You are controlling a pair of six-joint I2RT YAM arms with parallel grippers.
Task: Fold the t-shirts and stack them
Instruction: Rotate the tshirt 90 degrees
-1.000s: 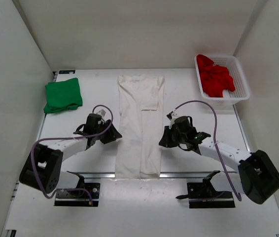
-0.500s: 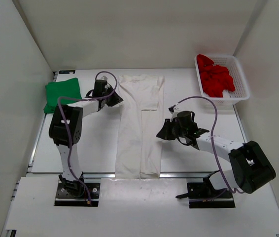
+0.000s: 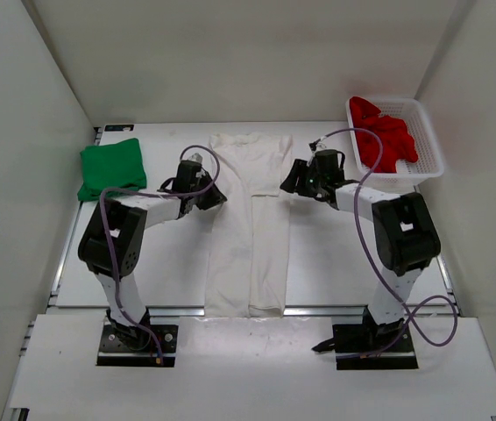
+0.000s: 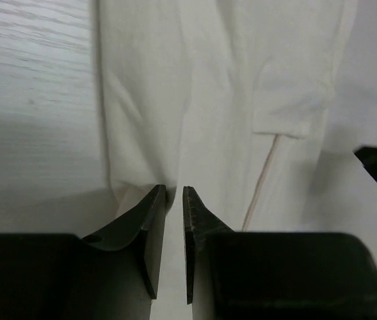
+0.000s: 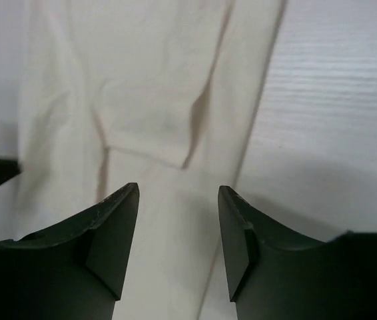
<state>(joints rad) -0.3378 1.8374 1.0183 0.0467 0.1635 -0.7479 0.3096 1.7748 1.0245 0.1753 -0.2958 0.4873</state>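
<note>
White cloth t-shirt [image 3: 246, 237]: lies flat mid-tabletop as a narrow strip, sides already turned in, collar end far from the arm bases and hem at the near edge.
Long axis: runs straight away from the bases, from near to far.
Left claw [image 4: 174, 193]: sits on the strip's left edge at about sleeve level. Its jaws are drawn almost together, and cloth creases run into the thin slit, but it is not pinching that edge.
Right claw [image 5: 178, 193]: sits opposite, over the strip's right edge, with jaws spread wide, cloth beneath them and nothing nipped.
Key relation: the shirt lies between the two claws. Each arm is nearest its own edge, level with the other, and most of the strip's length stretches back toward the bases.
Likely step: a crosswise fold, which probably needs both claws to close on their edges first.
Bright green cloth t-shirt [image 3: 112, 168]: folded, far left, well apart.
Red cloth t-shirt [image 3: 386, 140]: crumpled inside the white plastic mesh basket [image 3: 430, 145], far right.
Tabletop [image 3: 344, 254]: pale, carries everything.
</note>
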